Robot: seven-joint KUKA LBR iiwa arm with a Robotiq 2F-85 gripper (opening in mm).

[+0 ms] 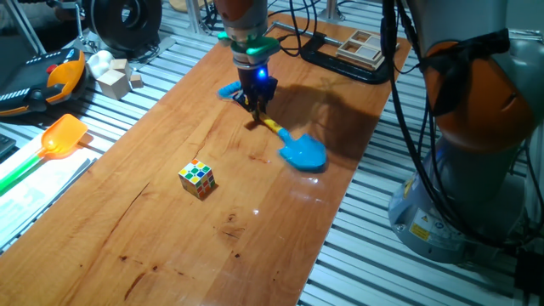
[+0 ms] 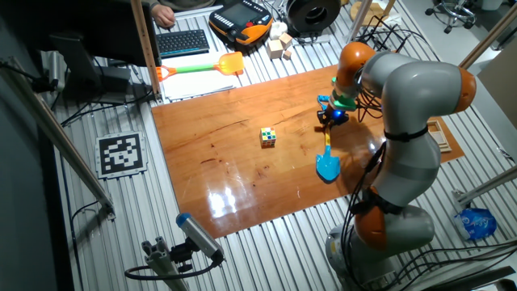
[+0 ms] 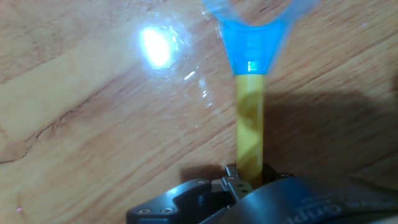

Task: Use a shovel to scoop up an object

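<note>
With my gripper (image 1: 257,105) clenched on the shovel (image 1: 293,144) shaft, the blade points toward 4 o'clock; the cube (image 1: 197,178) lies at 7 o'clock.

Robotics lab, wooden desk (image 2: 242,186) on slatted metal framing, printed marker tag (image 2: 120,153), keyboard (image 2: 181,41), teach pendant (image 2: 241,18), loose cables (image 1: 425,144).

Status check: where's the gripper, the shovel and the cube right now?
Gripper shut on shovel shaft. Blade on table. Cube apart, untouched. Path between them clear.
</note>
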